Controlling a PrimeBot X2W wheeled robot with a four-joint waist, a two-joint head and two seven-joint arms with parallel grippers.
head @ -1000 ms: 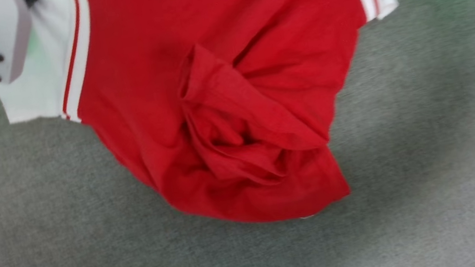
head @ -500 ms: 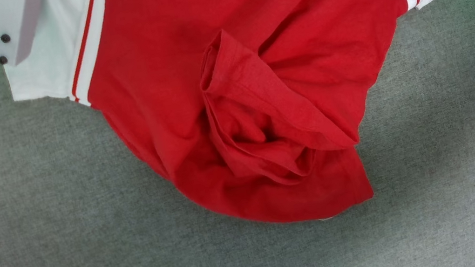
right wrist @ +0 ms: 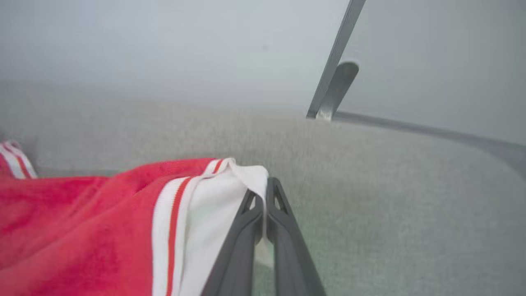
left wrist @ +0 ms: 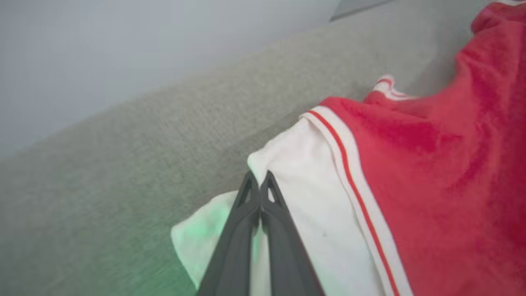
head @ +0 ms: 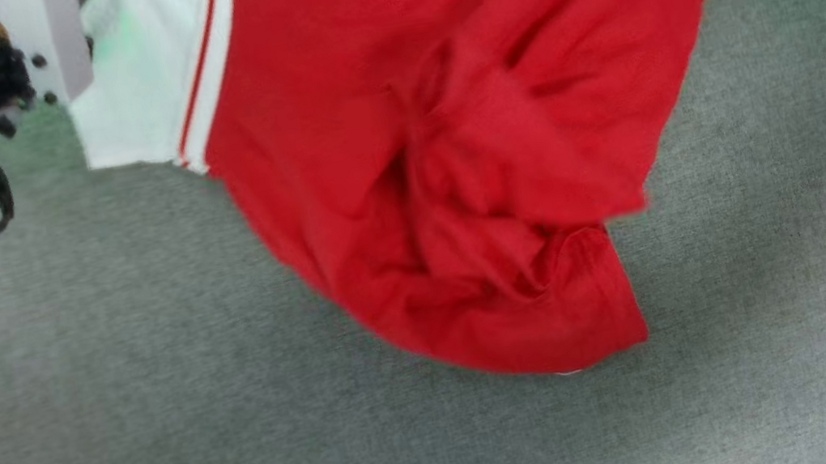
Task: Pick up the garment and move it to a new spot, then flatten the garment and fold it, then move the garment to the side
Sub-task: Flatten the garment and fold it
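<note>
You are holding the garment (head: 359, 92) by its two white sleeves, with the left gripper (left wrist: 259, 183) and right gripper (right wrist: 263, 190) each clamped on a sleeve edge, so that its bunched red body is hanging spread over the grey padded surface (head: 125, 439) for flattening.

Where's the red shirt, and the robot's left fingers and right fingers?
red shirt (head: 327, 97): head view, on its red body.
left fingers (left wrist: 240, 234): left wrist view, on one dark finger.
right fingers (right wrist: 240, 246): right wrist view, on one dark finger.
</note>
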